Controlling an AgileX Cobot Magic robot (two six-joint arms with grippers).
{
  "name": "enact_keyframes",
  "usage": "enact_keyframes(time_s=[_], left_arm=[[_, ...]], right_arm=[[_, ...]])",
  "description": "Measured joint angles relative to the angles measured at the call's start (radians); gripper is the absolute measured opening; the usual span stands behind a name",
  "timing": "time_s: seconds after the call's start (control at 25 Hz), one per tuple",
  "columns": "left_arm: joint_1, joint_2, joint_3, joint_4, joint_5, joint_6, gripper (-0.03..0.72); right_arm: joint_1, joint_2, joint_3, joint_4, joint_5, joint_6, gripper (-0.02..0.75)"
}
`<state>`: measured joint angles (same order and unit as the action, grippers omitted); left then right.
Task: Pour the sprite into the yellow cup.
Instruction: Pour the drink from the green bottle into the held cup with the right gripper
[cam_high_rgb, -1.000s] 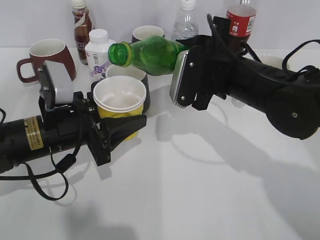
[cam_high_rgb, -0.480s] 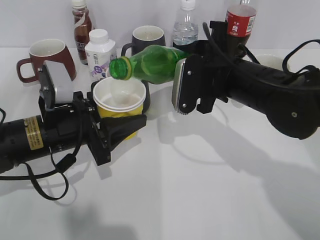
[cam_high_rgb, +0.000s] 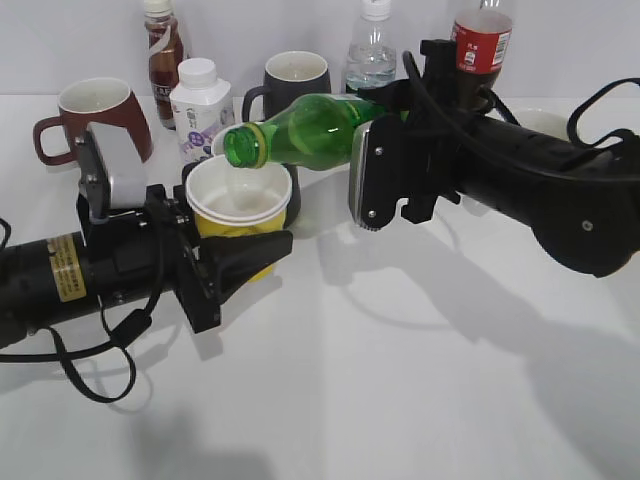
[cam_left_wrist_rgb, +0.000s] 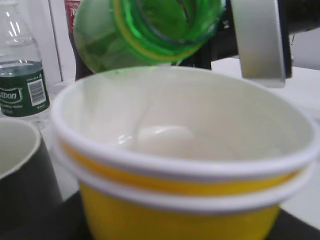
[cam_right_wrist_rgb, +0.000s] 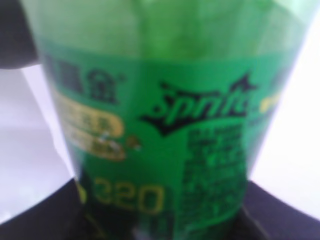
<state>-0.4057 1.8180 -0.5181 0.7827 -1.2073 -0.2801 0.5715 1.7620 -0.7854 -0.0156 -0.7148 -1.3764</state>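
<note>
Right gripper (cam_high_rgb: 372, 130) clamps sprite (cam_high_rgb: 305, 128) (neck tipped down) over yellow cup (cam_high_rgb: 240, 205), gripped by left gripper (cam_high_rgb: 240, 255).

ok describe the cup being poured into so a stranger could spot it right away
Start at the left arm's gripper: it holds the yellow cup off the table, under the tipped green sprite bottle's mouth. Unlike the mugs behind, it is handleless yellow paper with a doubled white rim.

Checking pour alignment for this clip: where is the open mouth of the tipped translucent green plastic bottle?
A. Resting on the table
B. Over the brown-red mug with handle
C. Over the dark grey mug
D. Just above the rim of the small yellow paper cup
D: the translucent green plastic bottle is tilted with its mouth just over the small yellow paper cup, clamped in the left gripper.
</note>
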Motion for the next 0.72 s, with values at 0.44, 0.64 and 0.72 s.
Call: enact_keyframes(time_s=[0.44, 0.64, 0.72], left_arm=[[0.012, 0.000, 0.057, -0.045, 0.001, 0.000, 0.421], [0.018, 0.000, 0.059, -0.045, 0.001, 0.019, 0.421], [0.018, 0.000, 0.060, -0.043, 0.001, 0.039, 0.421]], right_arm=[[0.000, 0.000, 0.000, 0.021, -0.002, -0.044, 0.359], [0.000, 0.000, 0.000, 0.016, -0.005, -0.053, 0.358], [0.000, 0.000, 0.000, 0.016, -0.006, -0.064, 0.358]])
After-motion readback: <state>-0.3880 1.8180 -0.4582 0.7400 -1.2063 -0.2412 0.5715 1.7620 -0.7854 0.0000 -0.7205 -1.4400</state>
